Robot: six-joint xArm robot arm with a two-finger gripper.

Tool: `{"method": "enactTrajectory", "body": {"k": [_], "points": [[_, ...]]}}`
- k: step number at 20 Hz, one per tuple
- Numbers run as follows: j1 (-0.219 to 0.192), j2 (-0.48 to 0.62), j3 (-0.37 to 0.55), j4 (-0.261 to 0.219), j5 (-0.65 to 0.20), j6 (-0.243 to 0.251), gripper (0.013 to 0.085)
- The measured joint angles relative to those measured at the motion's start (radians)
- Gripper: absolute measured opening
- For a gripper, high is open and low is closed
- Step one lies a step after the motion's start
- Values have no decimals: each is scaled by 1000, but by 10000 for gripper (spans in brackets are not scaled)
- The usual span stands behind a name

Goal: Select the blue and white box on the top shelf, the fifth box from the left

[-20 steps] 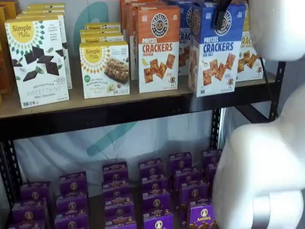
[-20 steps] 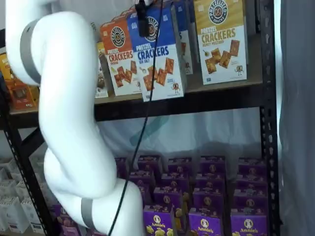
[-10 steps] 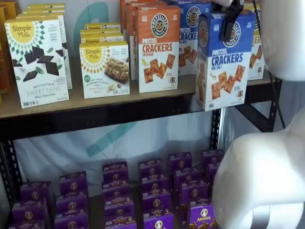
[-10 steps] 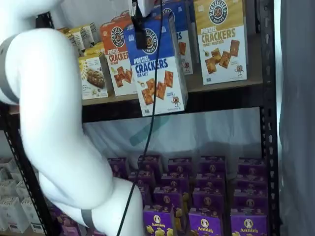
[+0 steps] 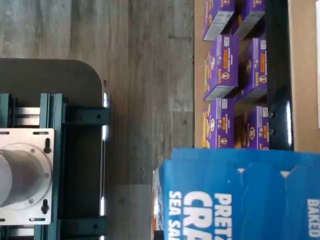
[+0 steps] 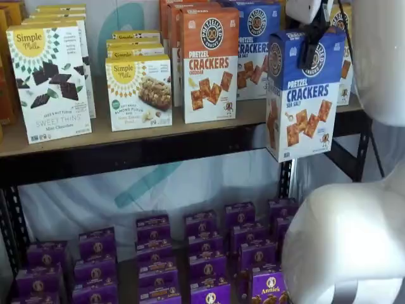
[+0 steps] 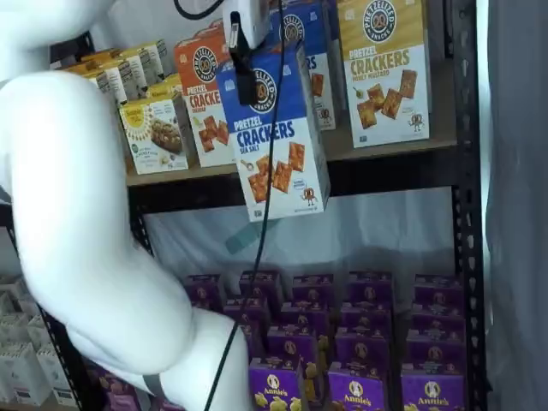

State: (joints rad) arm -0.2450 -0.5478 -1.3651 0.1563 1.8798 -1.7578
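The blue and white box reads "PRETZEL CRACKERS SEA SALT". It hangs in the air in front of the top shelf, clear of the board. My gripper is shut on its top edge, with a black finger over the round logo. Both shelf views show this; in a shelf view the box hangs below my gripper, in front of the shelf's black beam. In the wrist view the box's blue top fills one corner.
More blue boxes stand behind on the shelf, beside an orange Cheddar box and a yellow-topped cracker box. Simple Mills boxes stand to the left. Purple boxes fill the lower level. My white arm stands in front.
The blue and white box has come forward off the top shelf and a little lower, held in my gripper. My arm has swung back with it.
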Motion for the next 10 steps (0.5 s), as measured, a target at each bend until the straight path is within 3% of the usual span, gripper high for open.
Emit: {"method": "enactTrajectory", "body": {"k": [10], "points": [[-7,-27,52,3,-25,-10,570]]}}
